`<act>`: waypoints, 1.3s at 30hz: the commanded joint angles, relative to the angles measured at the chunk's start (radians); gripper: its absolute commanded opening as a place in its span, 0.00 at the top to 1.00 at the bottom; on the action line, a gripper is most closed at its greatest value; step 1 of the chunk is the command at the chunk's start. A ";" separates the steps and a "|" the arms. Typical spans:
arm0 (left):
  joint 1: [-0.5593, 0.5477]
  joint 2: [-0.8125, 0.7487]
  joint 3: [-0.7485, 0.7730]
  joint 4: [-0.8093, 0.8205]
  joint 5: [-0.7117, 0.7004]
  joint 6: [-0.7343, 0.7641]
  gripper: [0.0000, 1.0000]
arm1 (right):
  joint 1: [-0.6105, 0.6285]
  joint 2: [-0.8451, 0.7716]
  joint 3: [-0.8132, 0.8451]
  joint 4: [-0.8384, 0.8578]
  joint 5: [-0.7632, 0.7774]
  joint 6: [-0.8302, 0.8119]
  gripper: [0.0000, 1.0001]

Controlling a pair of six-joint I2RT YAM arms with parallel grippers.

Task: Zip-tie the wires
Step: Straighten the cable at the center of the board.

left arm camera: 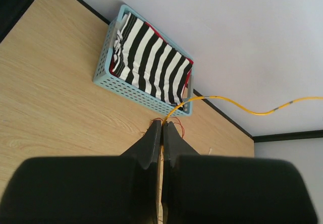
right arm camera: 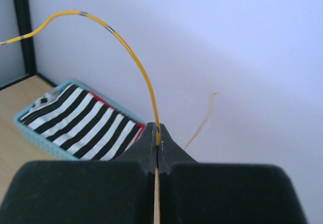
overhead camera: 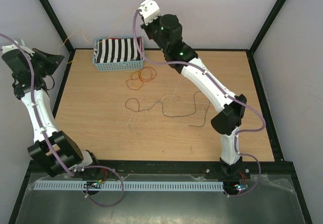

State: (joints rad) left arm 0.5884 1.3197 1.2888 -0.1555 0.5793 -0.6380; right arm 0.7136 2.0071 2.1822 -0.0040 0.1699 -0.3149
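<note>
Both grippers clamped on one yellow wire, held in the air over the basket.

The left gripper (left arm camera: pixel 162 129) has its fingers pressed together on the long, thin yellow wire (right arm camera: pixel 144 72). In the left wrist view, the wire leaves the fingertips and curves off to the right in front of the pale wall. The right gripper (right arm camera: pixel 158 133) is likewise pinched on the same strand, which rises from its fingertips and arcs away to the left. Below them, a light blue perforated plastic basket (left arm camera: pixel 131 93) sits at the far edge of the wooden worktop (overhead camera: pixel 101 108), holding a black-and-white striped cloth (left arm camera: pixel 151 67). Just in front of the basket, the thin orange and red wire loops (overhead camera: pixel 142 77) lie on the worktop. Nearer the arms, a thin dark brown wire (overhead camera: pixel 132 100) trails in loose curves.
</note>
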 commanded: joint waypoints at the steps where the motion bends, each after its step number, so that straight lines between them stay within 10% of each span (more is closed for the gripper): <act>1: 0.010 -0.037 -0.011 0.054 0.043 -0.005 1.00 | -0.002 -0.035 0.051 -0.064 0.117 -0.076 1.00; 12: -0.028 -0.036 -0.047 0.053 0.191 0.054 1.00 | -0.050 -0.470 -0.515 -0.087 0.228 -0.068 1.00; 22: -0.303 -0.001 -0.101 -0.111 0.190 0.245 1.00 | -0.240 -0.782 -0.923 -0.255 0.337 0.119 1.00; 39: -0.631 0.078 -0.390 -0.164 -0.068 0.359 1.00 | -0.405 -0.733 -1.241 -0.298 0.428 0.339 1.00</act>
State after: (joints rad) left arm 0.0040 1.3651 0.9207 -0.3248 0.5915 -0.3096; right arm 0.3077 1.2293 0.9524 -0.2981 0.5835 -0.0368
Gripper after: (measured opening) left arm 0.004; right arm 0.017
